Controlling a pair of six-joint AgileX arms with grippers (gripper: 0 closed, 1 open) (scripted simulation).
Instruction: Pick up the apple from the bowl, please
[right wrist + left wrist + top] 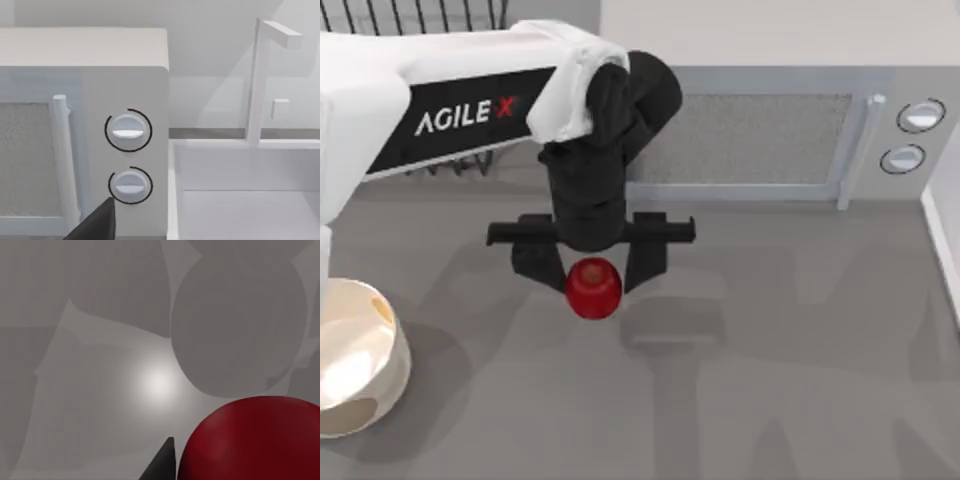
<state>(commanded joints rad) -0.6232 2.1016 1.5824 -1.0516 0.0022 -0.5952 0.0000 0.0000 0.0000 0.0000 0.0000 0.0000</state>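
Note:
The small glossy red apple [593, 287] hangs above the grey table, between the two black fingers of my left gripper [590, 272], which is shut on it. The apple [252, 440] looms large in the left wrist view, beside one dark fingertip [162, 465], with its round shadow on the table below. The cream-white bowl [350, 360] stands at the table's left edge, well to the left of the apple and apart from it. A dark finger [97, 222] of my right gripper shows in the right wrist view, facing the microwave's dials.
A grey microwave [760, 135] with two round dials [910, 135] stands at the back of the table. A white sink basin [245, 190] with a faucet [260, 80] lies to its right. A dark wire rack [420, 15] is at the back left.

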